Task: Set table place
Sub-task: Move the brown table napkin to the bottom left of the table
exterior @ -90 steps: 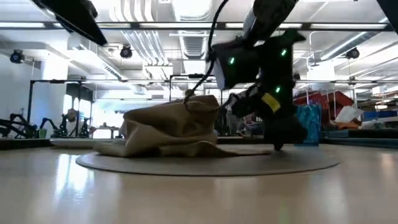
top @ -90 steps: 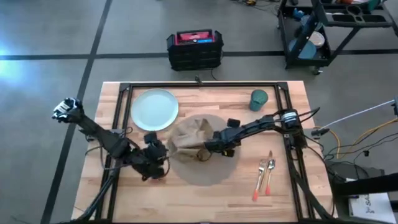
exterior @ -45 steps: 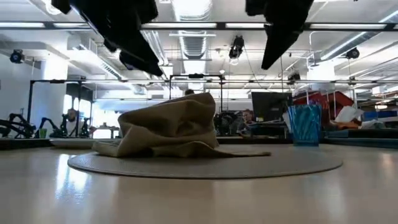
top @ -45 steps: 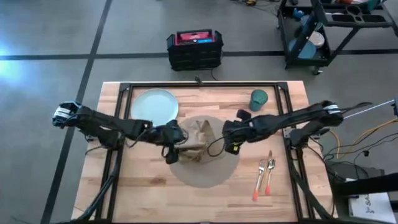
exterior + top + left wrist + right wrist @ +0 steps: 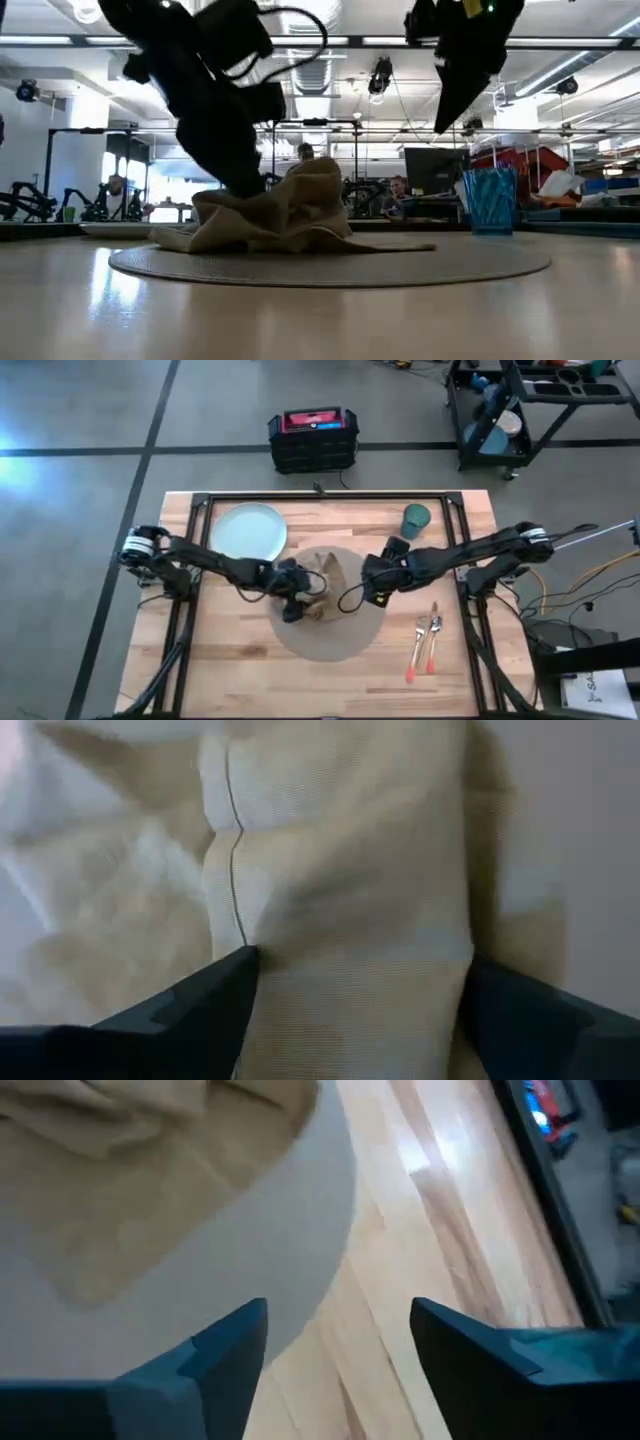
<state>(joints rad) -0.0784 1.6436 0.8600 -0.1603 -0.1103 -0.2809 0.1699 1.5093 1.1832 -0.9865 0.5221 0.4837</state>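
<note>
On the light-wood table (image 5: pixel 240 660), going left to right: one pale blue plate (image 5: pixel 248 534) sits beyond and to the left of the left gripper (image 5: pixel 293 603), off the mat, probably parked there until the mat is freed. The left gripper is down on the one crumpled tan napkin (image 5: pixel 322 582), its fingers apart with a fold of cloth lying between them, not yet pinched; this looks like a reach to lift the napkin off the one round tan mat (image 5: pixel 340 635). The napkin lies heaped on the mat's middle, directly under those fingers.

The right gripper (image 5: pixel 374 588) hangs raised just past the napkin's right edge, fingers spread and holding nothing; bare mat and wood show between them. One teal cup (image 5: pixel 416 518) stands beyond it near the table's far edge. One fork (image 5: pixel 417 645), one knife and one spoon (image 5: pixel 432 642), orange-handled, lie together on the near side of the right gripper, off the mat.
</note>
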